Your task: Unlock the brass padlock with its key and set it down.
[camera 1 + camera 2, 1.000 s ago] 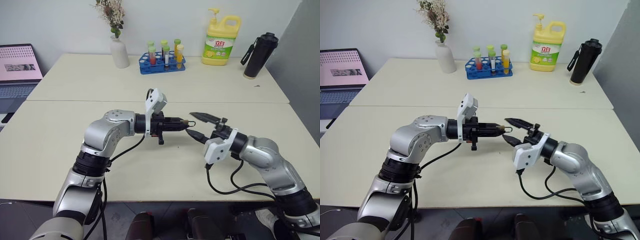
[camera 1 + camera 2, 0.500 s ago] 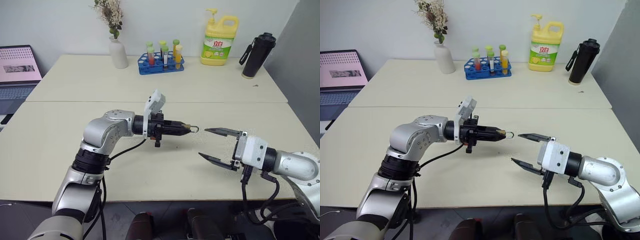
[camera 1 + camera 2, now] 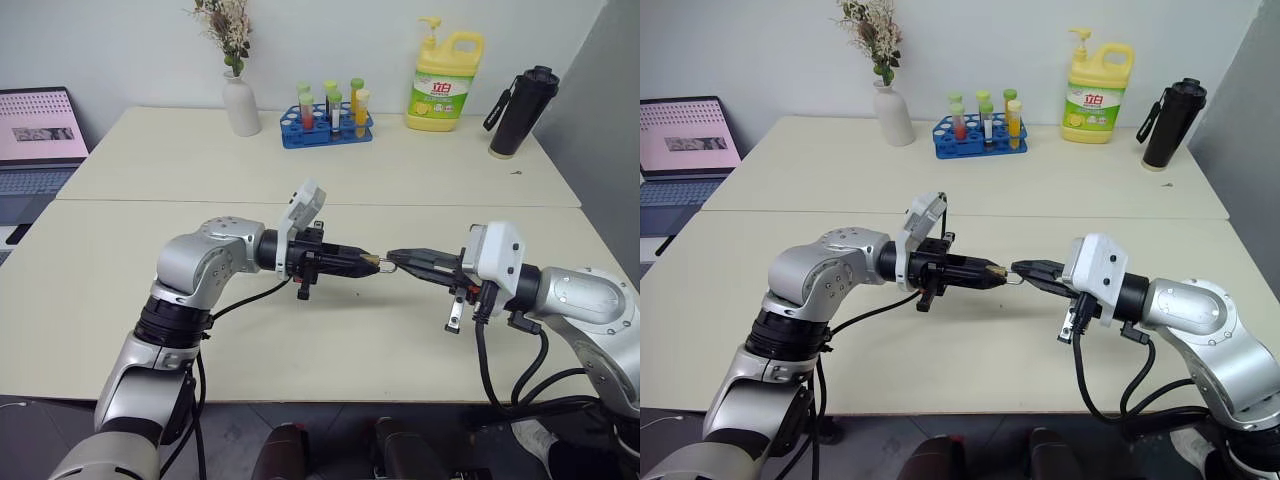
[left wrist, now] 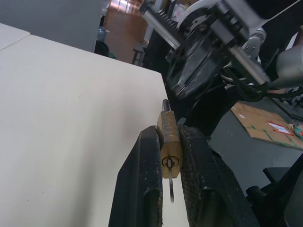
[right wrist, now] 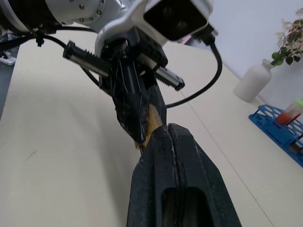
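The left gripper [image 3: 372, 263] held the brass padlock [image 4: 169, 150] pinched tight between its two black fingers [image 4: 142, 189], up above the table [image 3: 120, 300]. The lock's keyhole end faced back toward the left wrist, and the key [image 4: 170, 187] stuck out of it there. The thin silver shackle poked out past the fingertips. Just beyond it, tip to tip, was the right gripper [image 3: 396, 260]. Its fingers [image 5: 173, 170] were pressed together at the shackle end of the lock. I could not tell if they pinched the shackle.
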`<control>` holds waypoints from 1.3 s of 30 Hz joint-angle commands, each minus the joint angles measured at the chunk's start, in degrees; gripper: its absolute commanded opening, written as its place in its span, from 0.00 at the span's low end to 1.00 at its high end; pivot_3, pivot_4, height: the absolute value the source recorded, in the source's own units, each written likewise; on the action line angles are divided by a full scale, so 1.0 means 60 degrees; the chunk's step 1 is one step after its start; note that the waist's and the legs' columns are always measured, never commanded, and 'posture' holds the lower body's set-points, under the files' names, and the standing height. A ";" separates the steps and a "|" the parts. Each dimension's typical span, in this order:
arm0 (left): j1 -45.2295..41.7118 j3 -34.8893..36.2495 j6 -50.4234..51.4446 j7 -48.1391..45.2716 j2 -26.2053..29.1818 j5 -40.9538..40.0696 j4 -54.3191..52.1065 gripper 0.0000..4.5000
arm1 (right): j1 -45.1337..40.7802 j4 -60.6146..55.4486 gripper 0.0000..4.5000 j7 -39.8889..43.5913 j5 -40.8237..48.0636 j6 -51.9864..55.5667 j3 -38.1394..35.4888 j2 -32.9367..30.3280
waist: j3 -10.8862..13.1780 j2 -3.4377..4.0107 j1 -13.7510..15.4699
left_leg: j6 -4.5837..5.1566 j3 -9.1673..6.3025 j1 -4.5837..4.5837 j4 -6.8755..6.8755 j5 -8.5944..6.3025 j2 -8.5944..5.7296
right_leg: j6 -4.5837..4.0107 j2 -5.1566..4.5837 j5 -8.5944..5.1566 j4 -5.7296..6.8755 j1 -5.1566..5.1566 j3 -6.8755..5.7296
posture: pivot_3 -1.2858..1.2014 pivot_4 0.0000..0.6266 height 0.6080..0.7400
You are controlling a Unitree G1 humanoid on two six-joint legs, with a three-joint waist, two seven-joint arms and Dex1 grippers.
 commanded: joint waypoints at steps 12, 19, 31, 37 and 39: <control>0.0169 0.0232 0.0140 -0.0277 0.0384 -0.0761 -0.1089 0.05 | -0.0323 0.0591 0.00 0.0848 -0.0823 -0.0993 0.0301 -0.0019 | 0.0000 0.0000 -0.0002 | 0.0000 0.0000 0.0000 0.0001 0.0000 0.0002 | 0.0000 0.0000 0.0000 0.0000 0.0000 0.0001 | 0.52 0.24 1.00; 0.0173 0.0221 0.0134 -0.0318 0.0394 -0.0809 -0.1057 0.05 | -0.0568 0.0743 0.00 0.1557 -0.0598 -0.0824 0.0381 -0.0097 | 0.0000 0.0000 -0.0002 | 0.0000 0.0001 0.0001 0.0000 0.0000 0.0000 | 0.0000 0.0000 0.0000 0.0000 0.0000 0.0000 | 0.52 0.24 1.00; 0.0182 0.0305 0.0411 -0.0208 0.0414 -0.1047 -0.1023 0.05 | -0.0354 0.0609 0.00 0.1972 -0.0420 -0.0453 0.0440 -0.0105 | 0.0000 0.0000 -0.0002 | 0.0000 0.0000 0.0001 0.0000 0.0000 0.0002 | 0.0000 0.0000 0.0000 0.0000 0.0000 0.0000 | 0.52 0.24 1.00; 0.0171 0.0265 0.0365 -0.0174 0.0408 -0.1016 -0.0969 0.05 | -0.0266 0.0543 0.00 0.1966 -0.0334 -0.0406 0.0407 -0.0160 | 0.0000 0.0000 -0.0001 | 0.0000 0.0000 0.0001 0.0000 0.0000 0.0001 | 0.0000 0.0000 0.0000 -0.0001 -0.0001 0.0000 | 0.52 0.24 1.00; 0.0184 0.0269 0.0373 -0.0145 0.0401 -0.1018 -0.0987 0.05 | -0.0207 0.0523 0.00 0.1965 -0.0349 -0.0409 0.0398 -0.0209 | 0.0000 0.0000 -0.0001 | 0.0000 -0.0001 0.0001 0.0000 0.0000 0.0002 | 0.0001 0.0000 0.0000 0.0000 0.0000 -0.0001 | 0.52 0.24 1.00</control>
